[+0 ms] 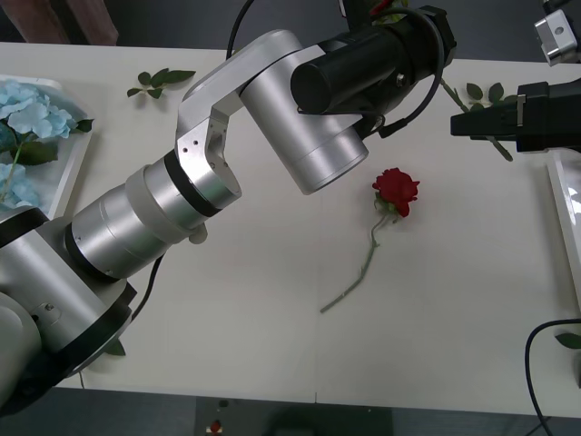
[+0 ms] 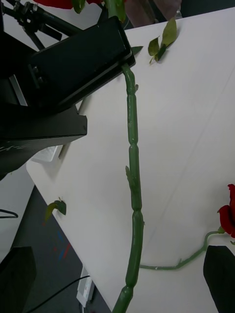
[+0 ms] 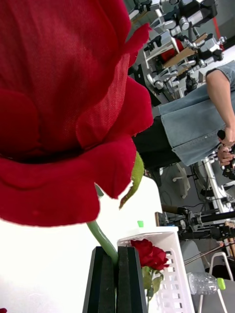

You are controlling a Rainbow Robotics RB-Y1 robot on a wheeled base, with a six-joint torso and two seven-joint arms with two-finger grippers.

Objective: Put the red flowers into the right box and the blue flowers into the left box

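My left gripper (image 3: 116, 250) is shut on the stem just under a big red rose bloom (image 3: 63, 107), held up over the table's far right. Its long green stem (image 2: 133, 186) hangs from the left gripper's black fingers (image 2: 78, 63) and passes between the spread fingers of my open right gripper (image 2: 120, 298), which points left in the front view (image 1: 465, 123). Another red flower (image 1: 396, 191) lies on the table, also seen by the right wrist (image 2: 227, 215). The right box (image 3: 171, 274) holds a red rose (image 3: 152, 254). Blue flowers (image 1: 27, 118) lie in the left box (image 1: 74, 159).
Loose green leaf sprigs lie at the back left (image 1: 162, 82) and back right (image 1: 486, 91). The right box's rim (image 1: 558, 204) shows at the table's right edge. My left arm (image 1: 300, 118) spans the table from the near left to the far right.
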